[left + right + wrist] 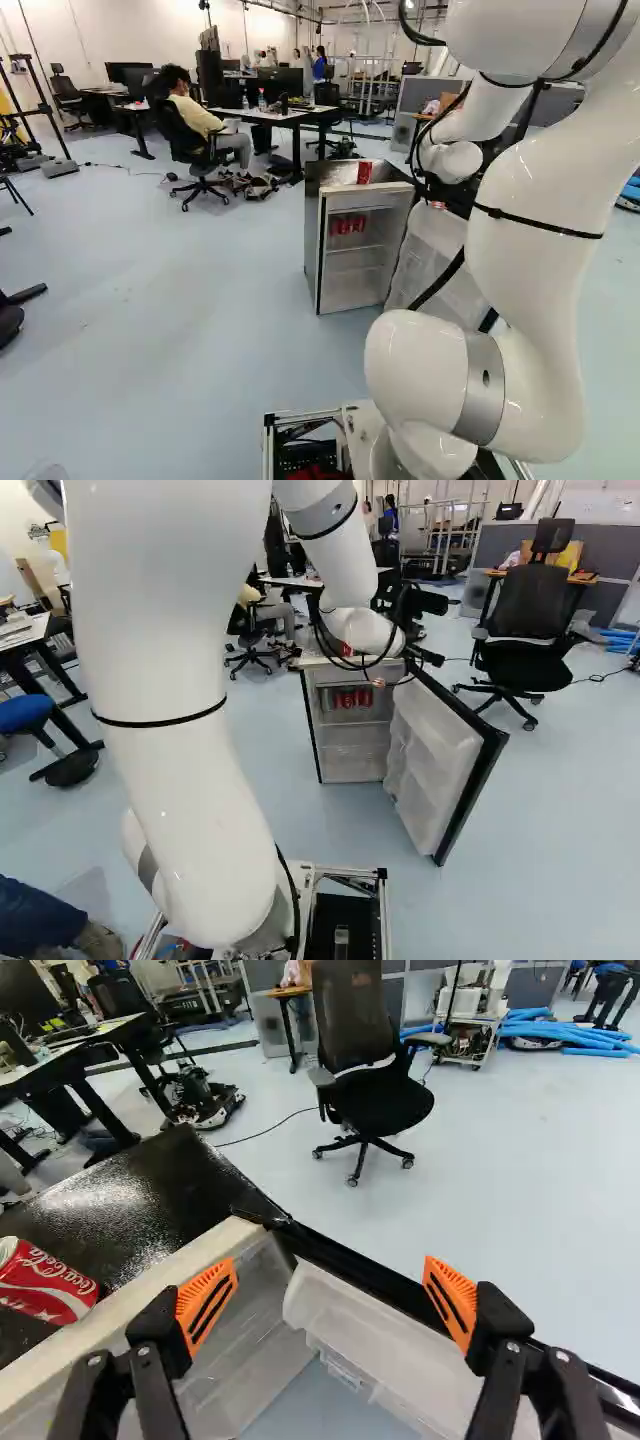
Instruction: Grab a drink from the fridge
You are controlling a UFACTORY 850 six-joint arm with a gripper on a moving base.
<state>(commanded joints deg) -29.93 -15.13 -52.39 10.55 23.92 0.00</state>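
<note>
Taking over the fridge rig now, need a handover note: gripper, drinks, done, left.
Gripper: open, nothing between the jaws, held high by the fridge, looking down on its front edge and open door.
Drinks: red cans on a shelf inside; one more red can on the fridge top, off to one side of the jaws.
Done: door is open.
Left: no can gripped yet. Likely next: line up with a shelf can, close on it, bring it out clear of the door. The task doesn't say which drink.
</note>
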